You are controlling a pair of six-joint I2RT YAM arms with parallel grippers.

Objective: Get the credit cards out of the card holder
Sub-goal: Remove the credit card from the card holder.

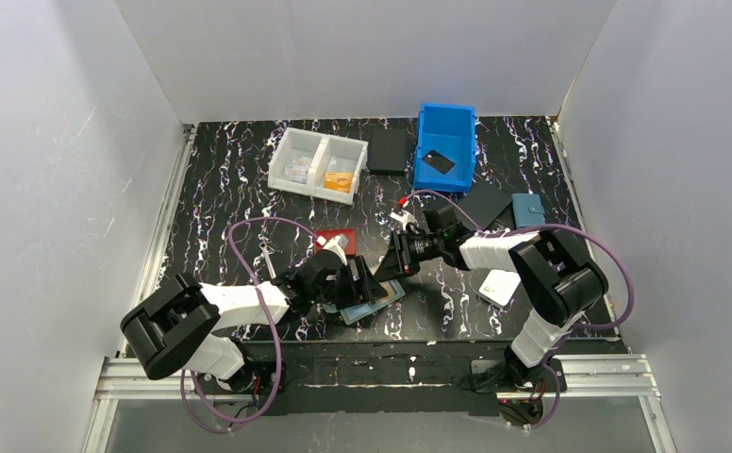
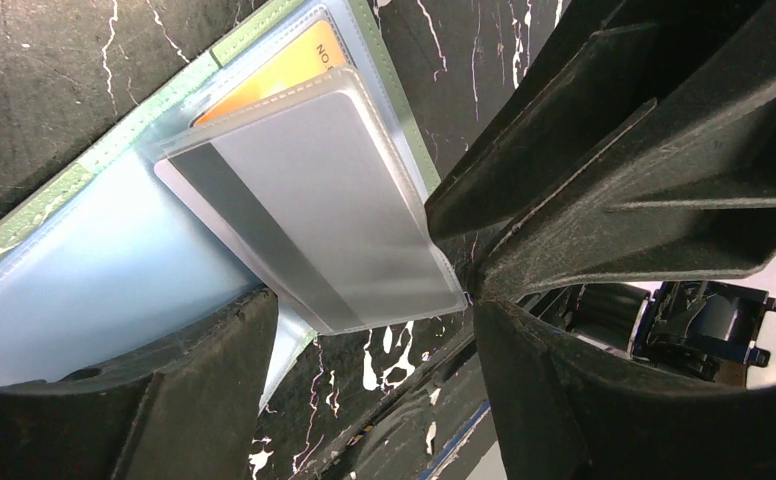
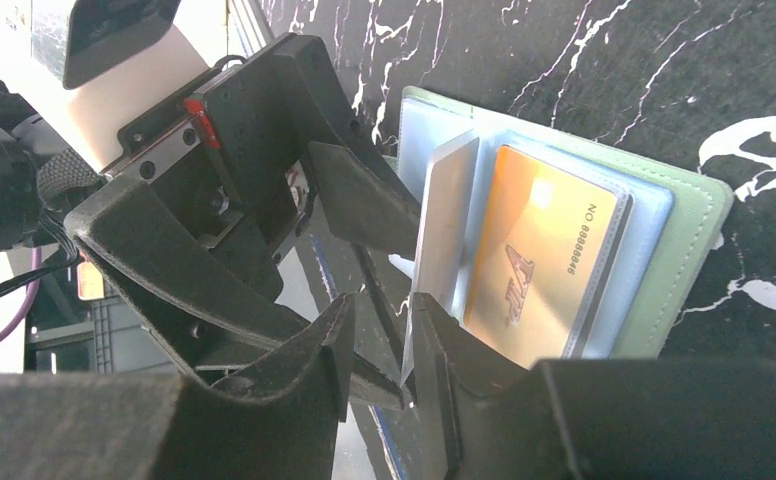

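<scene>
My right gripper (image 3: 382,340) is closing around 1 corner of the grey card (image 3: 444,230); left gripper (image 2: 369,305) sits spread over the card holder (image 3: 699,230). Stiff, light, slick: I'd clamp firmly.

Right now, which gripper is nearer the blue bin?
Right. In the top view the right gripper lies below the bin, slightly left; the left gripper lies lower still and farther left.
</scene>
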